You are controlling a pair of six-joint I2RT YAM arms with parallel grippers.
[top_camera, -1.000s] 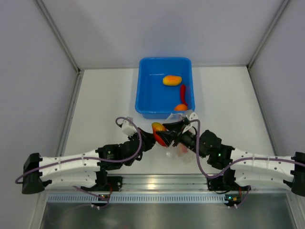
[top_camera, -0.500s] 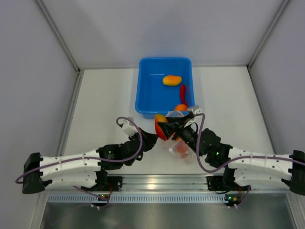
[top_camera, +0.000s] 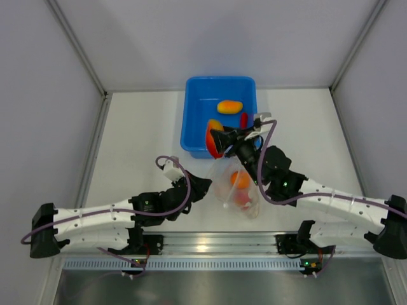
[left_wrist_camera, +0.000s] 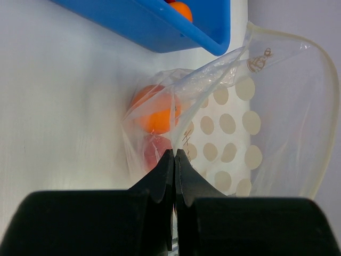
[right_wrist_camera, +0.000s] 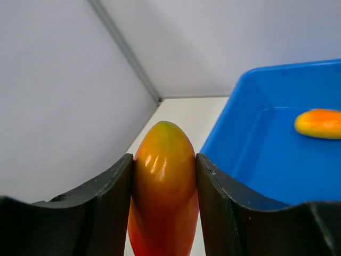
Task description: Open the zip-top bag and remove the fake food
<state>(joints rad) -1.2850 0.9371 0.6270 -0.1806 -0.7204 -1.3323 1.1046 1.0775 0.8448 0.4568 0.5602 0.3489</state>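
Jaws clamped on either side of an orange-red toy fruit [right_wrist_camera: 164, 186], the right gripper [top_camera: 219, 136] holds it above the near rim of the blue tub [top_camera: 191, 121]. The left gripper [left_wrist_camera: 174, 160], jaws pressed together, pinches an edge of the zip-top bag [left_wrist_camera: 240, 122]. The bag gapes on the table [top_camera: 140, 140] just in front of the tub, an orange piece [left_wrist_camera: 157, 112] and a red piece [left_wrist_camera: 153, 152] inside. A yellow-orange piece [top_camera: 229, 107] lies in the tub.
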